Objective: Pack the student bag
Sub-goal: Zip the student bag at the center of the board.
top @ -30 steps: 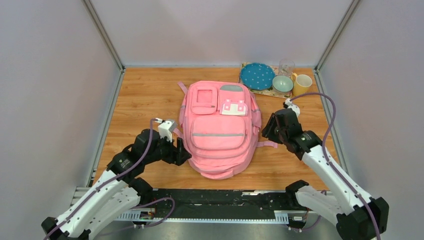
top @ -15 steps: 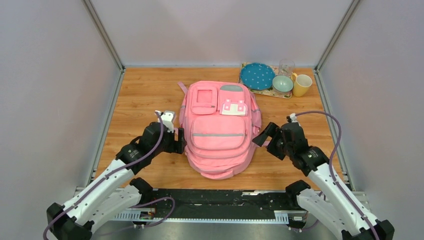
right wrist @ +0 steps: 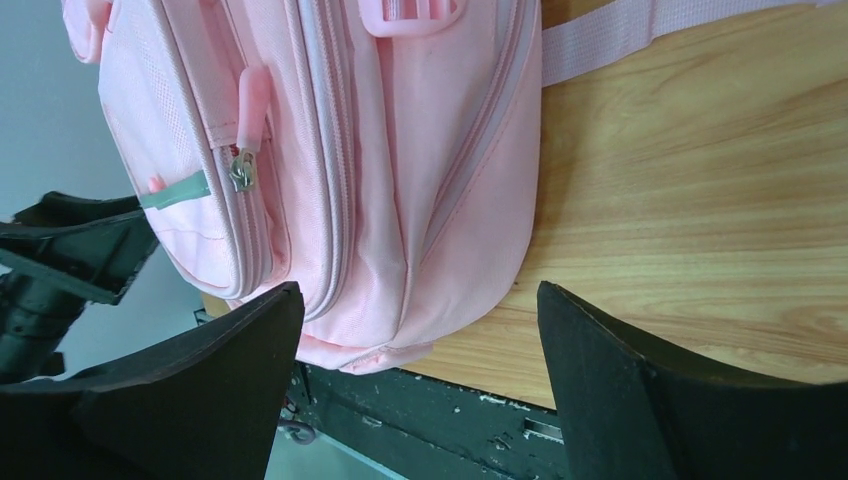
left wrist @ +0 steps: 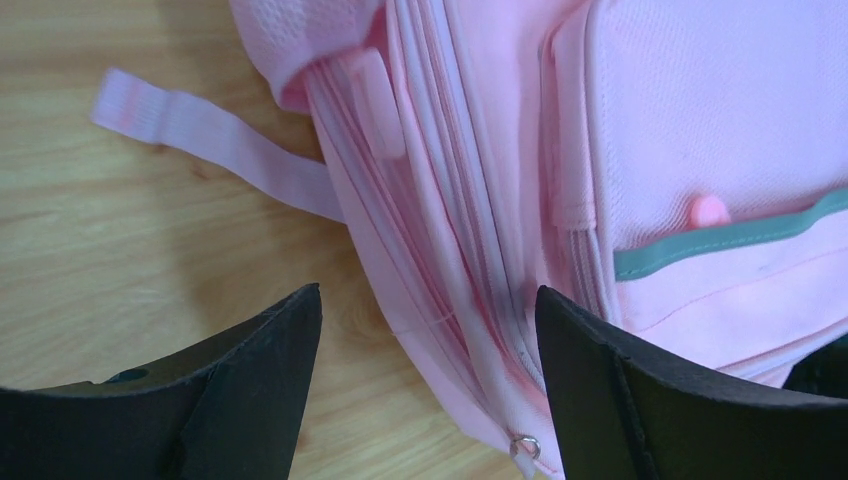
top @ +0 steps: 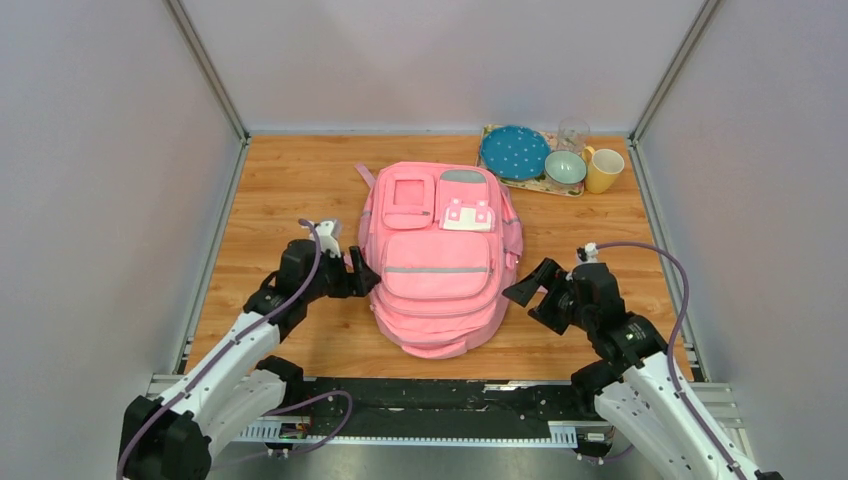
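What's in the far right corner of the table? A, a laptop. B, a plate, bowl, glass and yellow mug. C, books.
B: a blue plate, a bowl, a clear glass and a yellow mug stand together beyond the pink backpack.

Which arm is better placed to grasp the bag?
Left, probably: the left gripper sits open at the student bag, zipper seam between its jaws. The right gripper, also open, is farther off.

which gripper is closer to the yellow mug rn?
Right. The right gripper sits off the student bag's right edge, the yellow mug farther back on that same side. The left gripper is at the bag's left edge, with the whole bag between it and the mug.
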`<state>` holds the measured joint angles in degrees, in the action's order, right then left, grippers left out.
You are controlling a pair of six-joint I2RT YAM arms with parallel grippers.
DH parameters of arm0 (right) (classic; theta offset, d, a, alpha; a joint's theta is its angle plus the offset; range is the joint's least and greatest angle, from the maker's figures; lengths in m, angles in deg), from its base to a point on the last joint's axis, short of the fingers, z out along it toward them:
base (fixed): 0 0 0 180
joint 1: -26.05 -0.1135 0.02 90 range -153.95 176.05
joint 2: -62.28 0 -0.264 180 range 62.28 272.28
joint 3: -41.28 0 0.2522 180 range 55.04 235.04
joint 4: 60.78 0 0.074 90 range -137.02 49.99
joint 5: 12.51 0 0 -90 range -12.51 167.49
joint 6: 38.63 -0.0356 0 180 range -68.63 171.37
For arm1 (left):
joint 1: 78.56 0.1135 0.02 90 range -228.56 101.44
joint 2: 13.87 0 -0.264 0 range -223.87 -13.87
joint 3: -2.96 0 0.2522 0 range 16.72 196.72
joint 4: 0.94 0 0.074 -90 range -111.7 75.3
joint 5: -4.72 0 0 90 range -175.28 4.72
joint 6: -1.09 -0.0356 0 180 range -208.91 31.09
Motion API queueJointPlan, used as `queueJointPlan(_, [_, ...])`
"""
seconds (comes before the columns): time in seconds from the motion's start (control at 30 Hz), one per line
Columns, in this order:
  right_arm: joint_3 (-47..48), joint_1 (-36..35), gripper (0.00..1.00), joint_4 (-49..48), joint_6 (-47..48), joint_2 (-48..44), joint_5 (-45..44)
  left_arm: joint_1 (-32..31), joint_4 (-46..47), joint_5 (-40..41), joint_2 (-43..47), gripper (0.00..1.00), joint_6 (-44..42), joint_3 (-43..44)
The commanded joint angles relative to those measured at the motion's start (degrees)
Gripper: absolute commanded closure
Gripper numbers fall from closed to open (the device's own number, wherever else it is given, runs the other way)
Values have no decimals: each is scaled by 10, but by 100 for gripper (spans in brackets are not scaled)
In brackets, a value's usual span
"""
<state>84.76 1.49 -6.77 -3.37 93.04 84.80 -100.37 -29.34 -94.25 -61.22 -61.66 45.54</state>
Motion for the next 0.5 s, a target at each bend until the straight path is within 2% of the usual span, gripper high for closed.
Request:
queueJointPlan(0.0, [-2, -1, 10, -47, -19, 12, 42, 3, 109, -129, -21, 19, 82, -56])
queueJointPlan(0.1, [-9, -1, 10, -64, -17, 29, 52, 1, 212, -206, -31, 20, 145, -116])
queueJointPlan(0.2, [-13, -2, 10, -86, -15, 51, 60, -17, 235, -219, -38, 19, 145, -134])
queueJointPlan(0.33, [-5, -6, 10, -108, -7, 85, 69, -32, 218, -235, -40, 19, 124, -107])
queueJointPlan(0.4, [14, -6, 10, -98, 30, 104, 57, -32, 165, -234, -35, 17, 108, -84])
queueJointPlan(0.43, [55, -6, 10, -79, 48, 112, 42, -32, 133, -223, -32, 17, 99, -57])
queueJointPlan(0.47, [80, -5, 10, -37, 69, 119, 24, -32, 66, -181, -24, 17, 87, -42])
